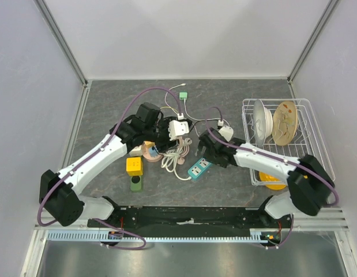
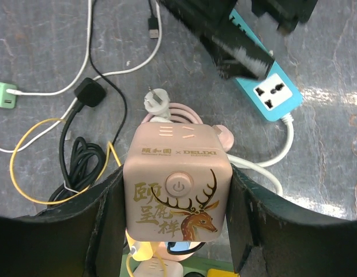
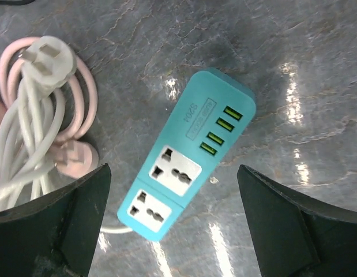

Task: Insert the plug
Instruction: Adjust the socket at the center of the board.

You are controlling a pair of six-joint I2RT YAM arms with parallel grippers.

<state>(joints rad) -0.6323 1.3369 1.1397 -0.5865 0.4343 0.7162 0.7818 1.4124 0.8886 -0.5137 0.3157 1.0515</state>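
Observation:
A pink cube socket point(image 2: 177, 190) with a deer print and a power button sits between my left gripper's point(image 2: 177, 196) fingers, which press on both its sides; it also shows in the top view point(image 1: 149, 149). A white three-pin plug point(image 2: 157, 101) on a pink and white cable coil lies just beyond it, and it shows in the right wrist view point(image 3: 48, 57) next to a pink plug point(image 3: 74, 158). My right gripper point(image 3: 172, 190) is open and empty, hovering over a teal power strip point(image 3: 187, 156) that has two sockets and several USB ports.
A wire dish rack point(image 1: 316, 127) with plates stands at the right. A yellow block point(image 1: 134, 166) and a green piece point(image 1: 135, 183) lie near the left arm. A black adapter point(image 1: 178, 128), a green charger point(image 1: 182, 96) and tangled black cable point(image 2: 80, 156) lie behind.

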